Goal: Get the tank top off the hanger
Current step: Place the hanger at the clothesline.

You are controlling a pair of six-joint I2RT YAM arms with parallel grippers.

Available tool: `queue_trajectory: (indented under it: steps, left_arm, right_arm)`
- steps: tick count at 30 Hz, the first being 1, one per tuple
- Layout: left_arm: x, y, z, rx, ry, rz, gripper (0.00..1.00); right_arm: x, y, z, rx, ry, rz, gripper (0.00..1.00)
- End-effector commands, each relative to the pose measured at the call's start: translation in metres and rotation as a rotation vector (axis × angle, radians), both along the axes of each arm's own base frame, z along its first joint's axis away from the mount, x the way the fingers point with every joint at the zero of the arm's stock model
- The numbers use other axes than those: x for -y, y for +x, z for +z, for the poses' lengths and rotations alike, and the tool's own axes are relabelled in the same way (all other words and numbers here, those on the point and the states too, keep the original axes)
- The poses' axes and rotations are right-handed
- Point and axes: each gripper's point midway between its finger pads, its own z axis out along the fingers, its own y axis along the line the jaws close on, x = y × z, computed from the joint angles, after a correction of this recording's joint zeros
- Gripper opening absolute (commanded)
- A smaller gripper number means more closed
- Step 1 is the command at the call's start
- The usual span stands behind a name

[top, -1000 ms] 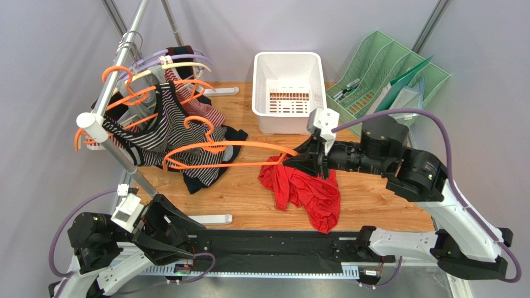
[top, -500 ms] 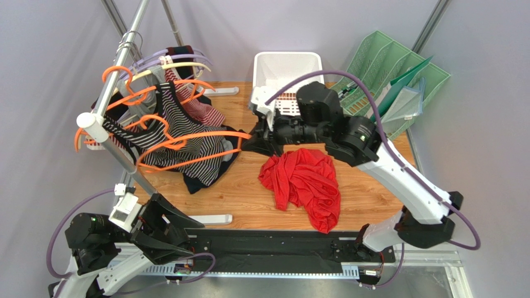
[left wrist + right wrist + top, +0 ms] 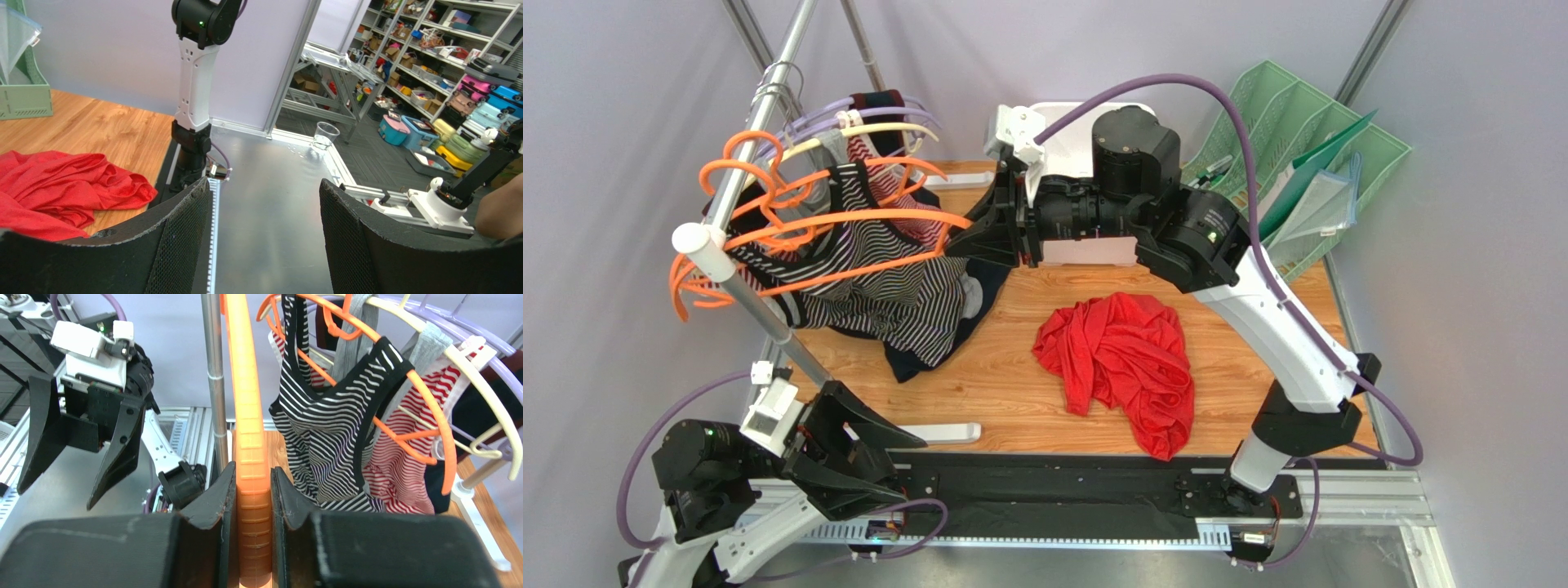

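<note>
Starting at the left, my left claw (image 3: pixel 852 451) is held well up by the near edge with its jaws standing wide and nothing between them, so I am expecting no trouble from it unless I am swinging it up into the rail (image 3: pixel 750 165) by mistake. The rail is what I am worrying about most. It is crowded with other hangers and striped tops (image 3: pixel 879 276), and the orange hanger (image 3: pixel 891 218) I am holding is lying right across that cluster. If I am pushing it in at a poor angle, its hook may be catching a neighbouring hanger or a strap instead of the rail, and I could be dragging another top off. My right claw (image 3: pixel 974 235) is pinching the hanger's bar between nearly closed jaws. The wrist view is showing only a narrow hold on smooth plastic, so I am judging that the hanger could be twisting or slipping out if it meets resistance. Further right, the red tank top (image 3: pixel 1120 361) is lying crumpled on the counter (image 3: pixel 1014 392), apart from the hanger, so the removal itself is looking done. The danger there is my right arm dipping and sweeping the cloth toward the near edge, or knocking the white bin (image 3: pixel 1090 255) just behind it.
</note>
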Motion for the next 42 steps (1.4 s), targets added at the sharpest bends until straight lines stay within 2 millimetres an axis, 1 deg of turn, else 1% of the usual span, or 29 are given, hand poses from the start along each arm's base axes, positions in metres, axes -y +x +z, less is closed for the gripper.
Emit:
queue_trajectory:
  steps: [1, 3, 4, 5, 6, 10, 11, 15, 17, 18, 20, 22, 25, 26, 27, 29, 30, 31, 32, 33, 34, 35, 36, 37, 38, 39, 40, 41, 42]
  left_arm:
    - [-0.008, -0.005, 0.008, 0.032, -0.033, 0.003, 0.71]
    - [-0.007, -0.005, 0.007, 0.031, -0.031, -0.002, 0.71]
    - [-0.006, -0.005, 0.006, 0.027, -0.028, -0.003, 0.71]
    - [0.001, 0.000, 0.005, 0.009, -0.006, -0.002, 0.71]
    - [0.002, 0.001, 0.003, 0.003, 0.000, -0.003, 0.71]
    - [0.005, 0.003, -0.001, -0.013, 0.009, -0.004, 0.71]
    - [0.006, 0.003, -0.002, -0.018, 0.009, -0.004, 0.71]
    - [0.007, 0.004, -0.005, -0.025, 0.014, -0.005, 0.71]
    - [0.007, 0.004, -0.005, -0.024, 0.013, -0.005, 0.70]
    - [0.007, 0.004, -0.005, -0.022, 0.012, -0.005, 0.71]
    - [0.008, 0.006, -0.005, -0.022, 0.014, -0.001, 0.71]
    - [0.009, 0.006, -0.006, -0.019, 0.016, -0.003, 0.71]
    - [0.009, 0.007, -0.006, -0.017, 0.019, 0.000, 0.71]
    - [0.010, 0.007, -0.006, -0.016, 0.020, 0.000, 0.71]
    - [0.010, 0.007, -0.007, -0.019, 0.021, 0.000, 0.70]
    - [0.011, 0.008, -0.007, -0.020, 0.025, 0.002, 0.71]
    - [0.012, 0.008, -0.007, -0.020, 0.026, 0.002, 0.70]
    - [0.012, 0.009, -0.008, -0.021, 0.028, 0.002, 0.70]
    - [0.013, 0.009, -0.009, -0.023, 0.029, 0.003, 0.71]
    - [0.013, 0.009, -0.008, -0.022, 0.028, 0.004, 0.70]
    - [0.013, 0.010, -0.009, -0.021, 0.029, 0.004, 0.71]
    - [0.014, 0.010, -0.010, -0.020, 0.032, 0.005, 0.71]
    - [0.014, 0.010, -0.011, -0.018, 0.032, 0.004, 0.70]
    - [0.015, 0.011, -0.010, -0.019, 0.033, 0.004, 0.70]
    - [0.016, 0.012, -0.011, -0.020, 0.037, 0.003, 0.70]
    - [0.018, 0.012, -0.011, -0.020, 0.042, 0.000, 0.71]
    - [0.018, 0.012, -0.011, -0.018, 0.042, -0.002, 0.71]
    - [0.019, 0.012, -0.012, -0.019, 0.045, -0.005, 0.71]
    - [0.020, 0.013, -0.012, -0.018, 0.049, -0.004, 0.71]
  right_arm:
    - [-0.016, 0.002, 0.018, -0.006, 0.070, 0.042, 0.00]
    - [-0.021, 0.004, 0.019, -0.021, 0.081, 0.045, 0.00]
    - [-0.025, 0.006, 0.016, -0.030, 0.078, 0.046, 0.00]
    - [-0.027, 0.007, 0.013, -0.037, 0.075, 0.050, 0.00]
    - [-0.029, 0.007, 0.012, -0.047, 0.077, 0.053, 0.00]
    - [-0.038, 0.011, 0.001, -0.074, 0.062, 0.063, 0.00]
    - [-0.040, 0.012, -0.005, -0.081, 0.049, 0.062, 0.00]
    - [-0.044, 0.012, -0.017, -0.099, 0.026, 0.071, 0.00]
    - [-0.042, 0.008, -0.018, -0.127, 0.023, 0.077, 0.00]
    - [-0.043, 0.008, -0.025, -0.138, 0.011, 0.081, 0.00]
    - [-0.043, 0.004, -0.029, -0.140, -0.001, 0.088, 0.00]
    - [-0.044, 0.001, -0.039, -0.148, -0.025, 0.098, 0.00]
    - [-0.043, -0.004, -0.044, -0.151, -0.034, 0.104, 0.01]
    - [-0.043, -0.005, -0.044, -0.153, -0.034, 0.108, 0.03]
    - [-0.041, -0.007, -0.043, -0.154, -0.033, 0.110, 0.11]
    - [-0.039, -0.005, -0.046, -0.162, -0.040, 0.089, 0.24]
    - [-0.035, -0.003, -0.042, -0.161, -0.034, 0.053, 0.39]
    - [-0.032, 0.001, -0.045, -0.171, -0.041, 0.022, 0.48]
    - [-0.028, 0.004, -0.045, -0.174, -0.042, -0.013, 0.61]
    - [-0.023, 0.012, -0.044, -0.180, -0.037, -0.084, 0.72]
    - [-0.011, 0.011, -0.040, -0.178, -0.029, -0.117, 0.77]
    - [-0.004, 0.012, -0.037, -0.173, -0.021, -0.146, 0.81]
    - [0.004, 0.018, -0.035, -0.168, -0.015, -0.203, 0.89]
    - [0.020, 0.016, -0.023, -0.159, 0.015, -0.246, 0.92]
    - [0.028, 0.022, -0.030, -0.166, 0.005, -0.299, 0.94]
    - [0.042, 0.037, -0.031, -0.162, 0.014, -0.421, 0.98]
    - [0.055, 0.047, -0.032, -0.168, 0.021, -0.500, 1.00]
    - [0.074, 0.053, -0.038, -0.174, 0.023, -0.578, 1.00]
    - [0.097, 0.076, -0.045, -0.172, 0.024, -0.750, 1.00]
